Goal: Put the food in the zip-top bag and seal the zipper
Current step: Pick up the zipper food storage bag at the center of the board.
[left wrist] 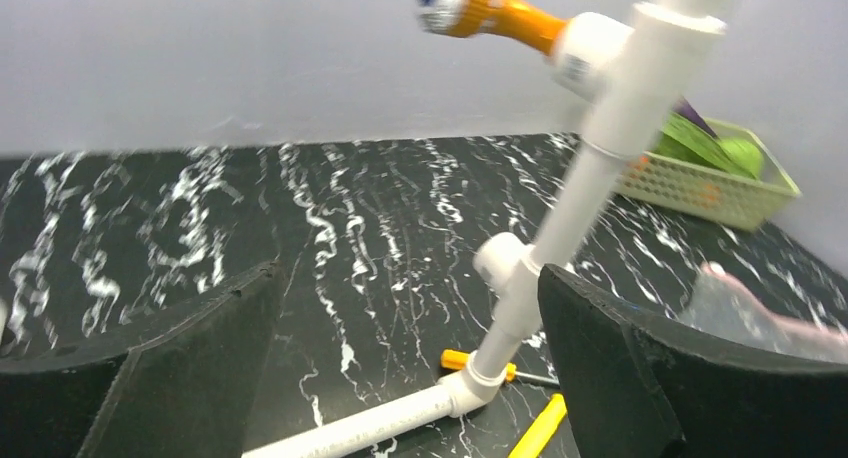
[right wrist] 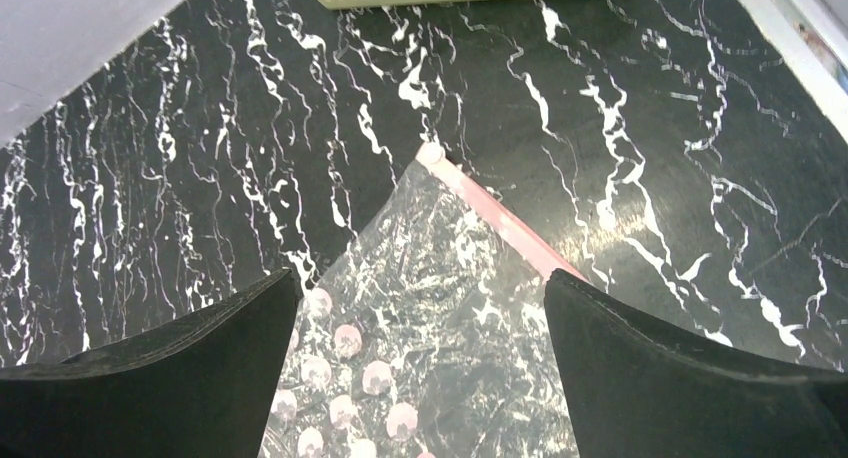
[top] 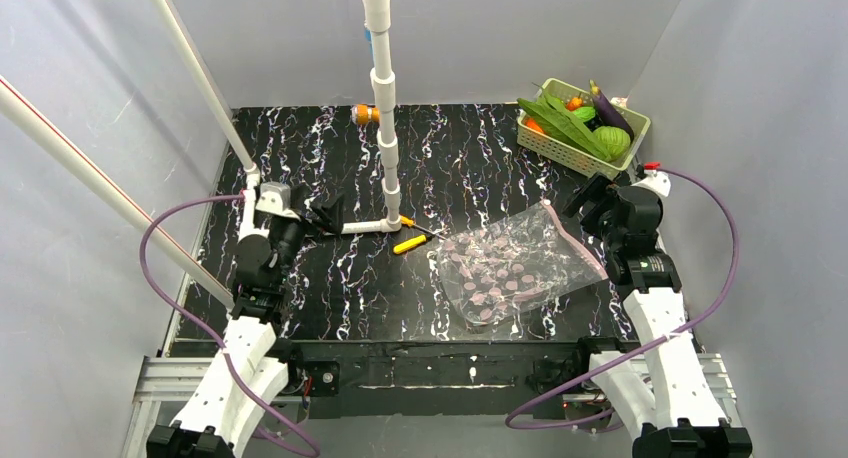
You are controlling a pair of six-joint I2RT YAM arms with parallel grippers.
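Observation:
The clear zip-top bag with pink dots lies flat on the black marbled table, right of centre. Its pink zipper runs along the right edge. The food sits in the pale green basket at the back right: long green leafy pieces, a green melon, a purple eggplant and an orange ball. My right gripper is open and empty above the bag's far corner; its wrist view shows the bag and zipper between the jaws. My left gripper is open and empty by the pipe stand.
A white PVC pipe stand rises mid-table, with its foot on the table below my left jaws. A yellow-handled screwdriver and a smaller orange-handled one lie beside the foot. An orange object is fixed to the pipe stand, above the table. Grey walls enclose the table.

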